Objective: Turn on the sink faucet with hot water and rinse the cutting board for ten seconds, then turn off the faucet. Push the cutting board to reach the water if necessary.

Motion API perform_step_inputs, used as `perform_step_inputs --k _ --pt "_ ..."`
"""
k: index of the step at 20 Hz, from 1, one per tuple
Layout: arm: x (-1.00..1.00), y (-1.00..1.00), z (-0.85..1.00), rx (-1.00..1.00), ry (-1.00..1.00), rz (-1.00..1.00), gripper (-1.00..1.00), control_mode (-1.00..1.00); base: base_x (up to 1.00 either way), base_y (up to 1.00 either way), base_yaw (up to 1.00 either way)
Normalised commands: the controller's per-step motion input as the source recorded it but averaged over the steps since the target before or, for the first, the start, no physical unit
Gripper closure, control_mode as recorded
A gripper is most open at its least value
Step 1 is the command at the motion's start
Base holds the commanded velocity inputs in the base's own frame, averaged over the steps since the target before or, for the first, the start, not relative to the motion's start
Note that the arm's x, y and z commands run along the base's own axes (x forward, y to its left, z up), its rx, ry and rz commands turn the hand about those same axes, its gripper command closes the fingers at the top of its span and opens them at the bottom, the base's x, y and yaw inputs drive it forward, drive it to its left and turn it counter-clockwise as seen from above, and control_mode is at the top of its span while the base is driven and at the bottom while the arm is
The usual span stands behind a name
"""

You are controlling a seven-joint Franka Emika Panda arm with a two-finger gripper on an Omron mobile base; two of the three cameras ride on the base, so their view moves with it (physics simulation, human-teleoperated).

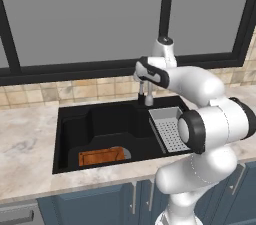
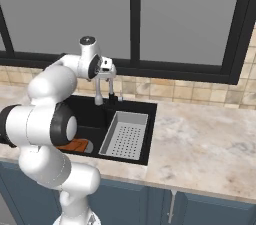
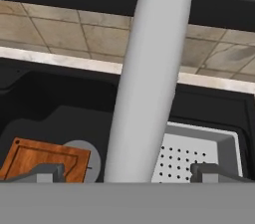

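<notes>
The gripper is seen spread wide, gripping nothing, with the sink faucet rising between its fingertips. The cutting board is found lying flat at the sink's front left, beside the perforated tray.
</notes>
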Motion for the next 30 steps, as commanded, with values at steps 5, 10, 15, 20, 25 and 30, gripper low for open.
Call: perform_step_inputs --k 5,10,15,20,25,30 --pt "0.09 0.22 -0.09 0.00 0.00 0.00 -1.00 -1.00 0.00 0.00 0.00" --pt "0.16 0.28 -0.08 0.00 0.00 0.00 -1.00 -1.00 0.00 0.00 0.00" --pt "0.27 0.37 -0.06 0.00 0.00 0.00 -1.00 -1.00 0.00 0.00 0.00" --pt "0.33 0.39 -0.03 0.00 0.00 -0.01 -1.00 -1.00 0.00 0.00 0.00" --pt "0.37 0.38 -0.05 0.00 0.00 -0.02 -1.00 -1.00 0.00 0.00 0.00" --pt "0.35 0.35 -0.06 0.00 0.00 -0.02 -1.00 -1.00 0.00 0.00 0.00"
